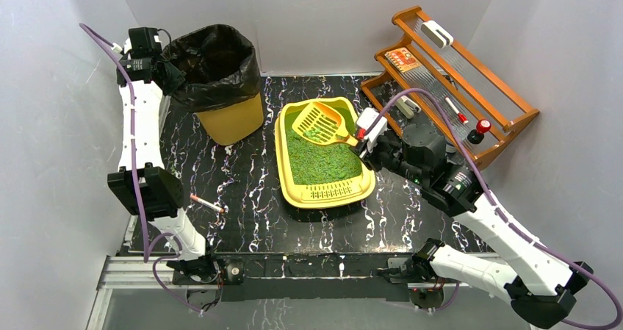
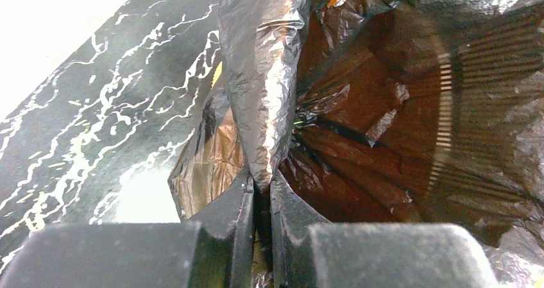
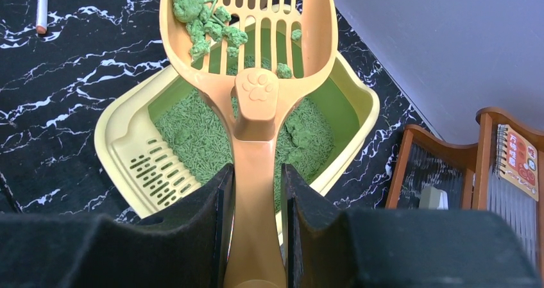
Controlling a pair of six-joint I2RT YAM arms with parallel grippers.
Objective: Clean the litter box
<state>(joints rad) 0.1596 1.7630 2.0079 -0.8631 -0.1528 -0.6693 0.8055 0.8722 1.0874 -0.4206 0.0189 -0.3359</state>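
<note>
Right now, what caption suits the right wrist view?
Jaws shut on the scoop, green clumps aboard, held over the litter box.

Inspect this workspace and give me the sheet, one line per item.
Surface: black tabletop with white veining.
Job's things: litter box mid-table, green litter inside, slotted grate at its near end; orange scoop held over its far end, carrying green clumps.
Clutter: pen-like stick lying left of the box; wooden rack with small items at the far right.
Grippers: right gripper shut on the scoop's handle; left gripper shut on the black bag lining the yellow bin.
Cables: purple cables run along both arms.
Surroundings: plain grey walls on three sides.
</note>
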